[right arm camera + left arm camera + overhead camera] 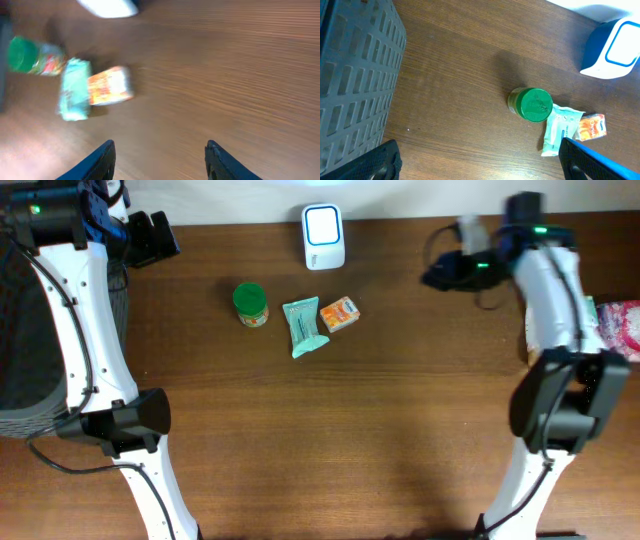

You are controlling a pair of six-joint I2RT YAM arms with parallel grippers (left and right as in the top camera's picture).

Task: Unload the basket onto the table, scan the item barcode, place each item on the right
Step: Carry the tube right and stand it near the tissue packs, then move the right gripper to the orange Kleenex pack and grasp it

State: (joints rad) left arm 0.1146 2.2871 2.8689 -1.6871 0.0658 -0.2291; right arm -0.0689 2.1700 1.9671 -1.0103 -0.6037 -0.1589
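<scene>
My right fingers (100, 162) sit spread, gripping nothing; left fingers (375, 165) wide apart too, empty. I see green-lidded jar (250, 304), teal packet (304, 326), orange box (339, 314) in a row on the worktop (350, 430), near the scanner (323, 236).
</scene>
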